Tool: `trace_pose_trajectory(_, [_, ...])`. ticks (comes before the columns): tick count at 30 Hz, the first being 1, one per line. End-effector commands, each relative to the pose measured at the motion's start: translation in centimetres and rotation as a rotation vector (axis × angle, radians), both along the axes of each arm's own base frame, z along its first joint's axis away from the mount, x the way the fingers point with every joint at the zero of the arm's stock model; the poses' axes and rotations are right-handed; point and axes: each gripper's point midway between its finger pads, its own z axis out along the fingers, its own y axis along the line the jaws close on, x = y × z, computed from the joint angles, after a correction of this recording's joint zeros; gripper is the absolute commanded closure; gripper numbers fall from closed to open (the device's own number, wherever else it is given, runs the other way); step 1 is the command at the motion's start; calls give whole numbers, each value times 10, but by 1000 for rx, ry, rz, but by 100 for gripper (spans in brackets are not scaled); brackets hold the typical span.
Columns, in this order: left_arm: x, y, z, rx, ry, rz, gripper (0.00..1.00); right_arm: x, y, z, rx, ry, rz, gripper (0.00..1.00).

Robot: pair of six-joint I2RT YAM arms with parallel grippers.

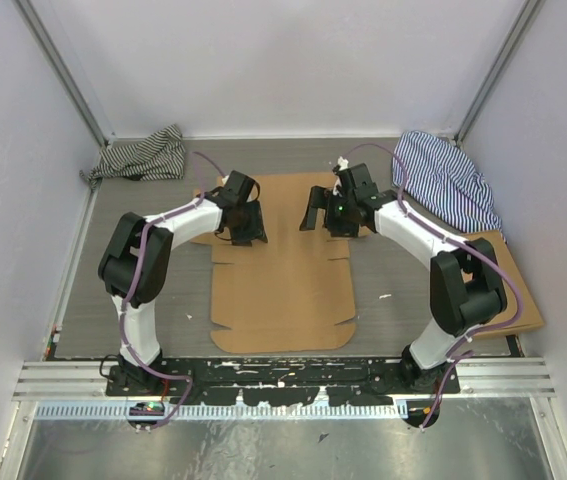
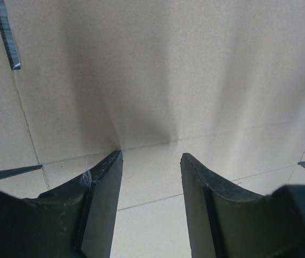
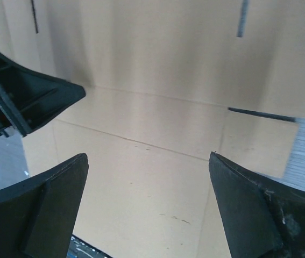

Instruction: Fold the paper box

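paper box (image 1: 281,290) flat, unfolded | left gripper (image 1: 248,225) jaws apart above it, empty | right gripper (image 1: 323,215) jaws wide, empty

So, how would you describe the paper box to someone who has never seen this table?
Start at the grey table. In its middle lies the paper box, a large brown sheet. Unlike the other cardboard at the right edge, it has cut flaps and slits along its sides.

Overhead rear view, two wrist close-ups, shared paper box (image 1: 281,285)
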Motion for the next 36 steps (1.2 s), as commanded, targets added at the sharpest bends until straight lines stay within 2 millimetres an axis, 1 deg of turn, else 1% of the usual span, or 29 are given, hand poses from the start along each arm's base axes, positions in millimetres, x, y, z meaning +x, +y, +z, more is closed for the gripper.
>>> trace_pose_trajectory(1, [-24, 3, -32, 51, 102, -14, 46, 3, 27, 11, 122, -15, 57, 2])
trace_pose_trajectory(3, [-27, 3, -34, 54, 108, -16, 46, 3, 29, 4, 112, -4, 50, 3])
trace_pose_trajectory(5, [-28, 4, -34, 56, 111, -16, 46, 6, 19, 0, 59, -15, 0, 3])
trace_pose_trajectory(7, [-29, 5, -35, 59, 111, -16, 46, 8, 6, 2, 1, -36, -48, 3])
trace_pose_trajectory(10, [-30, 5, -36, 63, 118, -19, 46, 11, -20, 7, -119, -62, -131, 1])
trace_pose_trajectory(12, [-30, 4, -36, 63, 118, -20, 46, 8, -36, 4, -194, -60, -166, 0])
trace_pose_trajectory(15, [-30, 5, -37, 67, 121, -20, 46, 6, -53, -11, -267, -21, -192, 0])
trace_pose_trajectory(17, [-31, 5, -38, 69, 123, -22, 46, 4, -60, -30, -267, 44, -196, 0])
trace_pose_trajectory(20, [-32, 6, -38, 73, 128, -22, 46, 3, -61, -48, -227, 77, -193, 0])
trace_pose_trajectory(24, [-33, 8, -38, 80, 130, -24, 46, 2, -60, -56, -218, 77, -187, 0])
trace_pose_trajectory(29, [-35, 9, -41, 83, 141, -24, 46, 0, -65, -69, -243, 102, -182, 0])
trace_pose_trajectory(31, [-36, 9, -41, 82, 145, -23, 46, -1, -64, -73, -237, 105, -171, 0])
trace_pose_trajectory(36, [-39, 10, -44, 85, 154, -21, 46, -6, -51, -80, -178, 124, -119, 1])
